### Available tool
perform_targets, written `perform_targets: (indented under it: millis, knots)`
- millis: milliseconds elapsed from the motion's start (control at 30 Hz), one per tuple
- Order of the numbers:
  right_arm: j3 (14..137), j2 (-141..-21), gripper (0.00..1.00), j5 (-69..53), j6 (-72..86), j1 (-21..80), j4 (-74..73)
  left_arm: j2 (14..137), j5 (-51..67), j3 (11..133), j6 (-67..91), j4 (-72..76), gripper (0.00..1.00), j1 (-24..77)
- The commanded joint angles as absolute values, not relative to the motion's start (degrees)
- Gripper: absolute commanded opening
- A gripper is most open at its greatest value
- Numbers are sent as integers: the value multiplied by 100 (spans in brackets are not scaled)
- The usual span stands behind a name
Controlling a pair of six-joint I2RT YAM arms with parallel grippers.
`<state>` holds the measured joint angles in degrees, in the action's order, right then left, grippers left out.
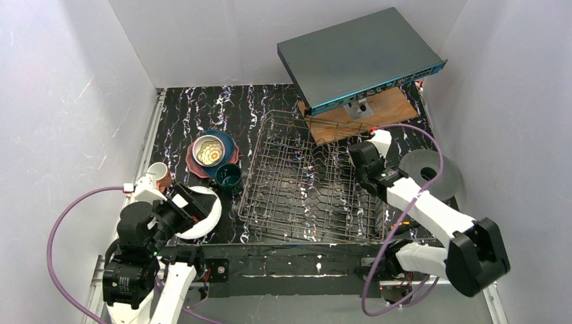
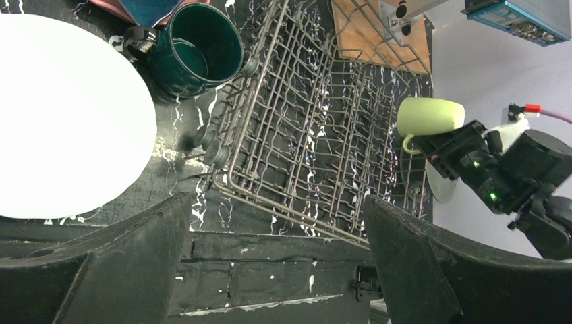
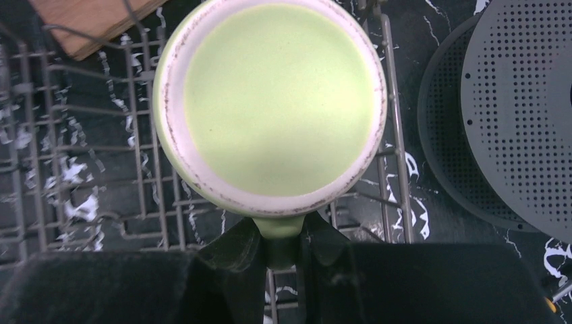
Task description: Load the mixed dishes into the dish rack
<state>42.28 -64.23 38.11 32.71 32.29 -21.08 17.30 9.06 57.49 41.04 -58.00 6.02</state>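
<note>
The grey wire dish rack (image 1: 310,179) stands mid-table. My right gripper (image 3: 282,233) is shut on the handle of a light green mug (image 3: 270,101), held over the rack's right side with its base toward the wrist camera; the same mug (image 2: 430,116) shows in the left wrist view. My left gripper (image 2: 276,202) is open and empty, at the rack's near left corner beside a white plate (image 2: 61,115). A dark teal mug (image 1: 229,177) stands by the rack's left edge. A patterned bowl (image 1: 209,150) sits on stacked blue and pink plates. A salmon-pink mug (image 1: 159,175) stands further left.
A flat grey box with a blue edge (image 1: 357,57) rests tilted on a wooden board (image 1: 384,111) at the back right. A perforated dark disc (image 1: 432,172) lies right of the rack. White walls close in on both sides.
</note>
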Motion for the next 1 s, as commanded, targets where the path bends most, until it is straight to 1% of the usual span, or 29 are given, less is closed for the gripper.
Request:
perform_targets:
  millis: [0,233,700,800,867,967]
  knots:
    - [4653,-7031,1,4327,3119,2972,-980,1608,989,5849,4139,-6039,98,615]
    - [4915,-7753,1,4661,3106,2870,-700,1528,1072,5846,4180,-6151,98,615]
    - [4889,-8359,1,4496,3271,2492,-674,1755,1276,5858,4168,-6125,98,615]
    - [4958,-8448,17,4144,3100,2409,-648,1769,1331,5852,4135,-6106,98,617]
    - [4975,-8468,31,4020,3089,2408,-676,1819,1367,5885,4078,-6133,98,615]
    - [4964,-8454,54,3885,3105,2406,-810,1835,1371,5884,4045,-6172,98,615]
